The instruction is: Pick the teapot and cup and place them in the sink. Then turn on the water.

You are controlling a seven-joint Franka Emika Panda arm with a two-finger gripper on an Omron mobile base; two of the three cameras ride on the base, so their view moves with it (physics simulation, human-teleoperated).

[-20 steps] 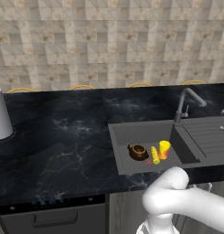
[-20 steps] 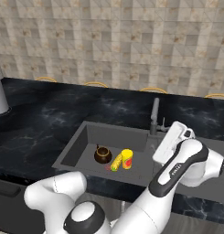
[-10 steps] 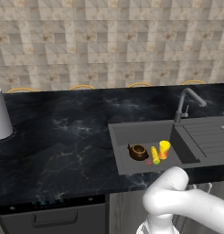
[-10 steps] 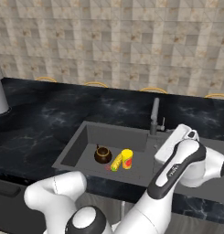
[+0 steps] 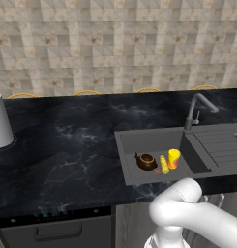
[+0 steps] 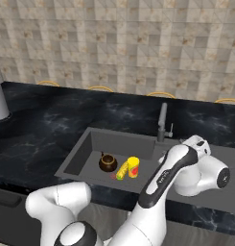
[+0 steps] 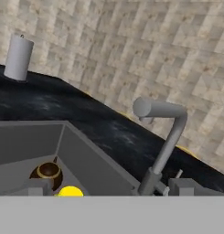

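I see the grey curved gooseneck tap [image 7: 164,137] rising unobstructed ahead, while the dark-brown teapot [image 5: 146,161] and yellow tumbler [image 5: 173,158] crowd the grey basin's [image 5: 139,141] floor.

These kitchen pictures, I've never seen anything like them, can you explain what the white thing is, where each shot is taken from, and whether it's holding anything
The white thing is a robot arm on a driving base, in a computer-drawn kitchen. Two pictures come from cameras on the base, behind the arm to its left and right, looking down over a black counter. The third comes from a camera on the arm's hand, looking toward the tap.

In the grey sink lie a dark-brown teapot, a yellow cup and a knobbly yellow item. A pale grey cylinder stands at the counter's far left.

The gripper is open and holds nothing. The hand hangs beside the tap, and no water is running yet.
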